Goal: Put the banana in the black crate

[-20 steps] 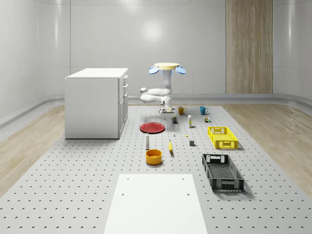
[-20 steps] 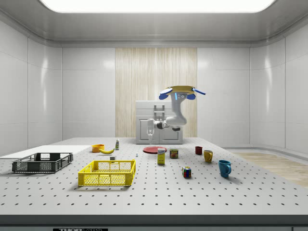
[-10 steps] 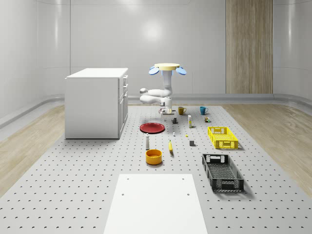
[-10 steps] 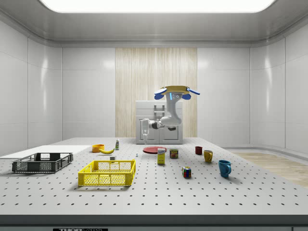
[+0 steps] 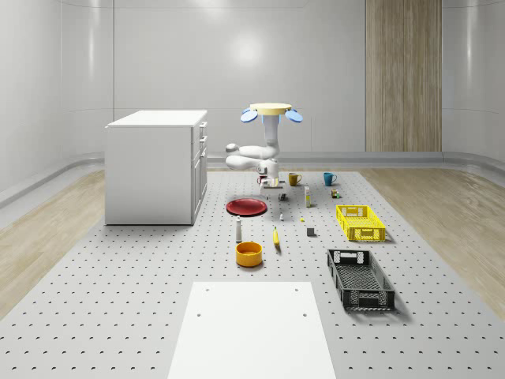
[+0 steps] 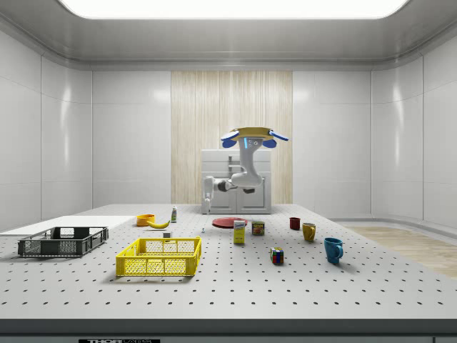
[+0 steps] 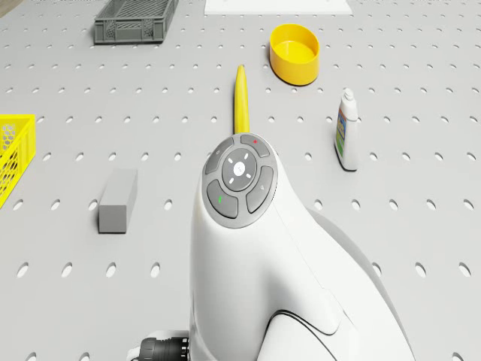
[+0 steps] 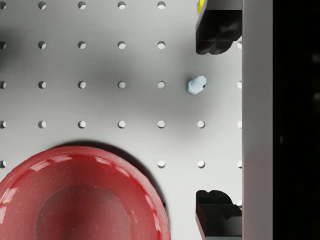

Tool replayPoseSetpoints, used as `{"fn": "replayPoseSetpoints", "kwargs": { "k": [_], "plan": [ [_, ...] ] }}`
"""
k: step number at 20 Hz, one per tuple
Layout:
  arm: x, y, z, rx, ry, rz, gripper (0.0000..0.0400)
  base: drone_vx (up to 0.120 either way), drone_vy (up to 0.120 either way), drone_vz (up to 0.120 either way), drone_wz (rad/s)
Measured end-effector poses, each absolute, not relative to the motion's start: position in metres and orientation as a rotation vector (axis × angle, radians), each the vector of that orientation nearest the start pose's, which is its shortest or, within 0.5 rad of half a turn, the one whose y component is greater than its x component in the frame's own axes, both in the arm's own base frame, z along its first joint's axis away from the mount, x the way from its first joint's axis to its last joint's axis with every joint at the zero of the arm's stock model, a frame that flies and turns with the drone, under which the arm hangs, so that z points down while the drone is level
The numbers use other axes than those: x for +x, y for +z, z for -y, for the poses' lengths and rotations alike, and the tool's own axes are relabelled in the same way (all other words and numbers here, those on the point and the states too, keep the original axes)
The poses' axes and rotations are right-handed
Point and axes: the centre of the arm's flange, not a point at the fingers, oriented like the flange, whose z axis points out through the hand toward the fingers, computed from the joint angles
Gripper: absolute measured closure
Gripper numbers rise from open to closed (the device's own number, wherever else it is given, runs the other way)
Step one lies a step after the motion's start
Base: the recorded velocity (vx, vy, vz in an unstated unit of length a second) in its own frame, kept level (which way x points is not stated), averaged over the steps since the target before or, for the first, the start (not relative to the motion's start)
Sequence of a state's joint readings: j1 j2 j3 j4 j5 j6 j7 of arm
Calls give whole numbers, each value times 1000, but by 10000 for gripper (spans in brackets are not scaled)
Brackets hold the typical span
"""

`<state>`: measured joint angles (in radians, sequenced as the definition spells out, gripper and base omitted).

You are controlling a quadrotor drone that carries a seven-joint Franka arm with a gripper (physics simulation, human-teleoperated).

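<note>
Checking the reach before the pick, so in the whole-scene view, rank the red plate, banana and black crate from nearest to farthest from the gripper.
From the gripper:
1. Red plate, just in front, beneath it.
2. Banana, mid-table, beside the orange bowl.
3. Black crate, front right, farthest.

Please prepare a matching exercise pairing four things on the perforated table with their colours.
Things:
1. crate nearest the white mat
2. plate near the cabinet
3. bowl beside the banana
4. mug at the side view's right

Colours:
a. red
b. blue
c. black
d. orange-yellow

Pairs: 1-c, 2-a, 3-d, 4-b
</note>
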<state>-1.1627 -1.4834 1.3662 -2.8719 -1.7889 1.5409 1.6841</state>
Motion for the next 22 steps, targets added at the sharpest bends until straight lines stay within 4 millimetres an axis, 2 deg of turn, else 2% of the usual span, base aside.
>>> {"fn": "replayPoseSetpoints", "kwargs": {
  "k": [12, 22],
  "plan": [
    [307, 491, 0, 1, 785, 2, 0, 120, -13, -3, 0],
    [307, 491, 0, 1, 785, 2, 0, 120, 0, -108, 0]
  ]
}}
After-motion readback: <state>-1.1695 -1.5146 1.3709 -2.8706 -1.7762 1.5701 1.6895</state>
